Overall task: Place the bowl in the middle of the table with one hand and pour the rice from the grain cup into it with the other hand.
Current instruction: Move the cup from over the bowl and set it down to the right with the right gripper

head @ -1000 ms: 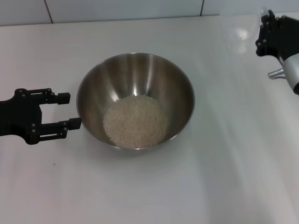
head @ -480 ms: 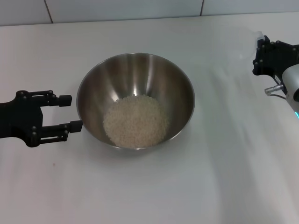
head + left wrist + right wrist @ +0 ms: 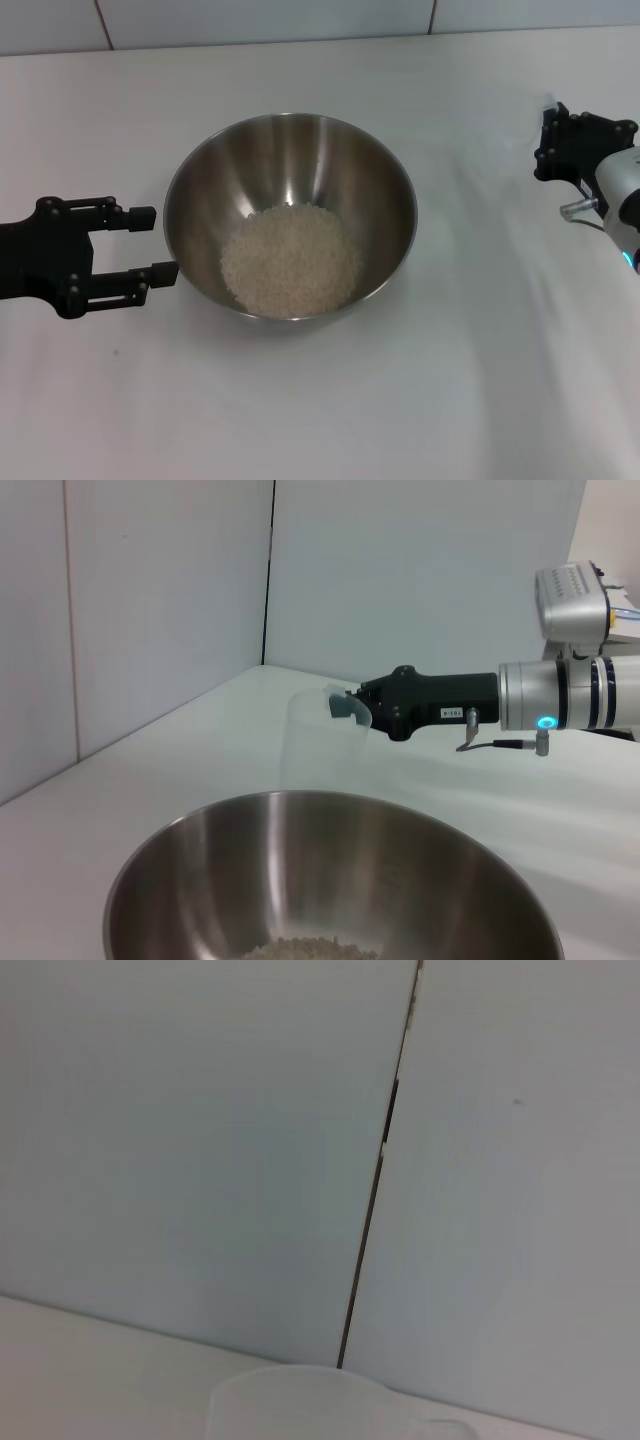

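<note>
**Rice in the bowl, cup upright at the table's right edge**

Your large round stainless-steel mixing bowl (image 3: 290,215) stands near the middle of the plain white tabletop (image 3: 480,380), and a loose heap of off-white rice grains (image 3: 291,259) lies in its bottom, towards the front wall. From the left wrist view you see the same bowl's rim close up, with only the top of the rice showing.

Your small clear plastic grain cup (image 3: 322,742) stands upright and looks empty, well apart from the bowl, near the table's right edge and towards its far side. The black two-fingered right gripper (image 3: 345,706) has its fingers closed on the cup's upper rim; from the head view you can barely make out the cup beyond the gripper's black body. The right wrist view shows you only the cup's pale rim against the grey wall panels (image 3: 200,1160).

Your black left gripper (image 3: 150,245) sits low over the table just beside the bowl's left wall, one finger tip almost touching it, jaws spread and holding nothing.
</note>
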You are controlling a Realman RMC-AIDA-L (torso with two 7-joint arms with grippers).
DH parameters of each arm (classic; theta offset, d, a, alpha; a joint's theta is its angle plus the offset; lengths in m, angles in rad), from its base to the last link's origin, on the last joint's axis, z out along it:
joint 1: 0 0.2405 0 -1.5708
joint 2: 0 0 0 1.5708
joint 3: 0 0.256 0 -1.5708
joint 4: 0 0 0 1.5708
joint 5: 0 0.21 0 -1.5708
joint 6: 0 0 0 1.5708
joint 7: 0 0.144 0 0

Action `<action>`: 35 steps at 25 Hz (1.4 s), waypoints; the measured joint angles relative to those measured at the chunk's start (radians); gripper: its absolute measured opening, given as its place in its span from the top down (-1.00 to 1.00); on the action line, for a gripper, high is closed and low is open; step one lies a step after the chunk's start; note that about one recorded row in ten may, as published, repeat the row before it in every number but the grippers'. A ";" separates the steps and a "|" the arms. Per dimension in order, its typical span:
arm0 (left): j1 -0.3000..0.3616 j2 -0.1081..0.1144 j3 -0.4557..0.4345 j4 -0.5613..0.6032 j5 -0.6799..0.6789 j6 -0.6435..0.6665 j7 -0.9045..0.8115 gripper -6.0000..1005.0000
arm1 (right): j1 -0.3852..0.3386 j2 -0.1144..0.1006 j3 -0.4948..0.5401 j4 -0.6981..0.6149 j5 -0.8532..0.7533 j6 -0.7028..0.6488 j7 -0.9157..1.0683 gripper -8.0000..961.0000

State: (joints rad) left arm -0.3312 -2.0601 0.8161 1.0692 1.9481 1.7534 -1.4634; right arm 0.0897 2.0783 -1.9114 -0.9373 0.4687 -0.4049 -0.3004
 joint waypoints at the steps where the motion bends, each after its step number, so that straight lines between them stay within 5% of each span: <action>1: 0.000 0.000 0.000 0.000 0.000 0.000 0.000 -0.36 | 0.008 0.000 0.000 0.014 0.000 0.000 0.001 0.97; 29: 0.001 0.000 0.000 0.013 0.000 0.020 0.000 -0.36 | 0.046 -0.001 -0.021 0.095 -0.012 0.002 0.062 0.97; 35: 0.001 0.000 0.000 0.015 0.000 0.023 0.000 -0.35 | 0.043 -0.001 -0.022 0.098 -0.012 0.002 0.062 0.69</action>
State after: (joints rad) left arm -0.3298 -2.0601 0.8165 1.0844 1.9481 1.7767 -1.4637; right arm 0.1330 2.0769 -1.9338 -0.8392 0.4565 -0.4034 -0.2383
